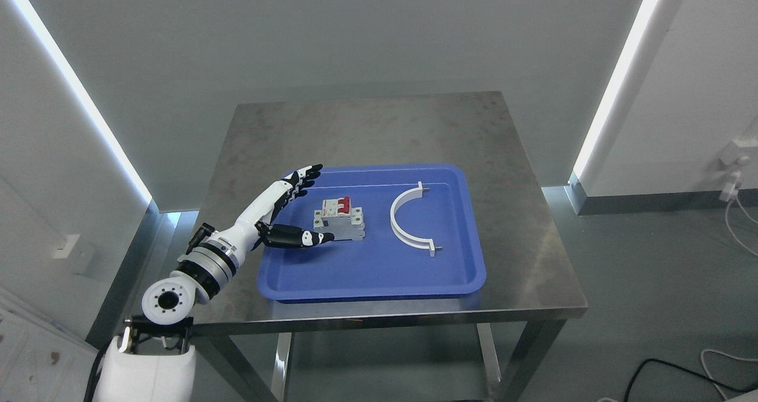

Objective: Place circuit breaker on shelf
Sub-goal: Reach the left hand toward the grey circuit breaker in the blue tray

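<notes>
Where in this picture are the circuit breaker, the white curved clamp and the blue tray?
circuit breaker (339, 221): head view, on its grey body below the red switches.
white curved clamp (400, 219): head view, on the middle of its arc.
blue tray (379, 277): head view, on bare floor near its front edge.

One circuit breaker (339, 219), one white curved clamp (410, 219), one blue tray (379, 277), one steel table (367, 124).

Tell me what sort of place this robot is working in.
Probably a lab or industrial test cell. A bare steel table holds a blue tray with a circuit breaker and a white curved clamp, between plain white walls with light strips. The left robot hand reaches in.
</notes>
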